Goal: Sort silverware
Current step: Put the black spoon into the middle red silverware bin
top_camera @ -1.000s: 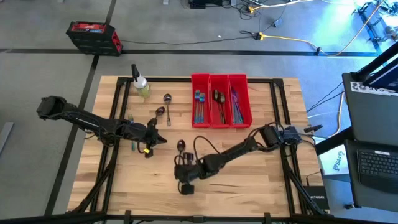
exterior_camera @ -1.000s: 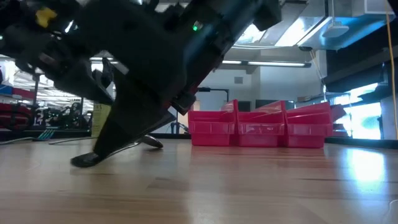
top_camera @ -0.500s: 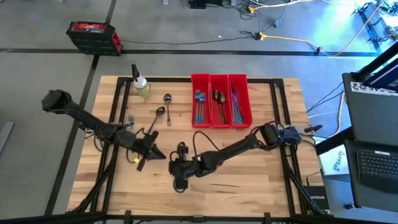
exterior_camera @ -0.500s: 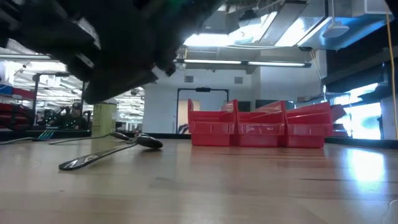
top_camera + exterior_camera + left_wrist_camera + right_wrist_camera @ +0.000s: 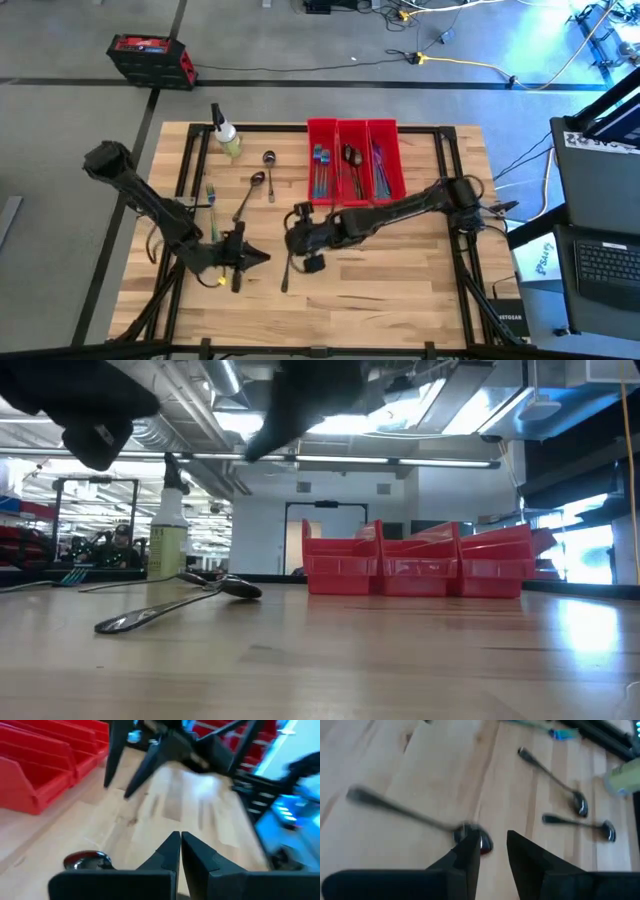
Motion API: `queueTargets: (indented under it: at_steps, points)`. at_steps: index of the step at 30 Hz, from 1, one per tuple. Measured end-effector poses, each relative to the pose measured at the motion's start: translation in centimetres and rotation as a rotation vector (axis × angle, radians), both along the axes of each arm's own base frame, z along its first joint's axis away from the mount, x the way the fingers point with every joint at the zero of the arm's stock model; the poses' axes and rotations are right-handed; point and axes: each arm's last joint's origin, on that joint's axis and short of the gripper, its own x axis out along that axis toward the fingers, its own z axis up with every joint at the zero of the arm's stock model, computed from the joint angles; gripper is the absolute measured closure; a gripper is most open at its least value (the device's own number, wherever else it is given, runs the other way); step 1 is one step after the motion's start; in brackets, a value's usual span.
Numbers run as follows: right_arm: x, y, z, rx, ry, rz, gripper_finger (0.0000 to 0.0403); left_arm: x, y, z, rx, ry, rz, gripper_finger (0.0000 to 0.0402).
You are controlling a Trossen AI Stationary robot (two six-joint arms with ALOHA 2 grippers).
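High view: three red bins (image 5: 352, 127) stand side by side at the table's far middle, each holding silverware (image 5: 319, 165). On the bare wood I count four loose pieces: a fork (image 5: 211, 194) toward the left, two spoons (image 5: 269, 160) near a spray bottle (image 5: 226, 135), and one long spoon (image 5: 286, 270) lying just beside my right gripper (image 5: 300, 236). My left gripper (image 5: 243, 258) sits over the near-left part of the table, well apart from the bins.

Low view: one spoon (image 5: 170, 606) lies flat on the table in front, bowl pointing toward the bins (image 5: 415, 565); more pieces lie behind it, too low for me to count. My arms show only as dark shapes overhead.

Left wrist view: my left fingers (image 5: 167, 857) are pressed together with nothing between them. One spoon bowl (image 5: 87, 860) rests on the wood beside them, and my other arm (image 5: 165, 750) hangs above the table farther off.

Right wrist view: my right fingers (image 5: 467, 854) stand a little apart, holding nothing. Directly beneath them lies one spoon (image 5: 400, 810), its bowl at the fingertips. Two more spoons (image 5: 555, 780) lie farther away, and the fork's blue tines (image 5: 560, 734) show at the edge.
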Motion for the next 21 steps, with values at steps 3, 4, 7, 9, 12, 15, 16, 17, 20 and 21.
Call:
queueTargets:
  at_steps: [3,4,7,9,12,15,16,17,20,21]
  points:
    - [-2.0,-1.5,-0.3,0.027,0.03,0.043,0.0324,2.3,-2.0,-0.5,0.017,0.016,0.095,0.0401]
    - [-2.8,-1.9,-0.4,0.058,0.02,0.076,0.0324,3.2,-2.6,-0.9,0.024,0.021,0.133,0.0401]
    - [-5.5,-2.4,0.0,0.162,-0.069,0.201,0.0324,6.1,-4.4,-1.8,-0.008,0.021,0.226,0.0401]
    - [-7.6,-2.5,0.5,0.191,-0.127,0.256,0.0324,8.0,-5.3,-2.4,-0.052,0.021,0.262,0.0401]
    - [-10.9,-3.0,1.0,0.184,-0.175,0.319,0.0324,10.5,-6.0,-2.7,-0.136,-0.02,0.346,0.04]
    - [-13.3,-3.4,2.1,0.19,-0.25,0.392,0.0324,12.6,-6.0,-2.6,-0.118,-0.025,0.377,0.0386]
    - [-14.1,-3.5,2.4,0.195,-0.265,0.407,0.0324,13.3,-5.9,-2.2,-0.113,-0.029,0.38,0.0376]
    - [-14.7,-3.6,2.6,0.201,-0.276,0.422,0.0324,13.7,-5.7,-1.8,-0.116,-0.038,0.388,0.0365]
    - [-16.5,-3.8,3.5,0.204,-0.3,0.453,0.0325,15.2,-5.2,-0.3,-0.035,-0.029,0.377,0.0322]
    - [-17.0,-3.9,3.9,0.214,-0.314,0.469,0.0325,15.8,-5.1,0.1,0.02,0.005,0.353,0.0304]
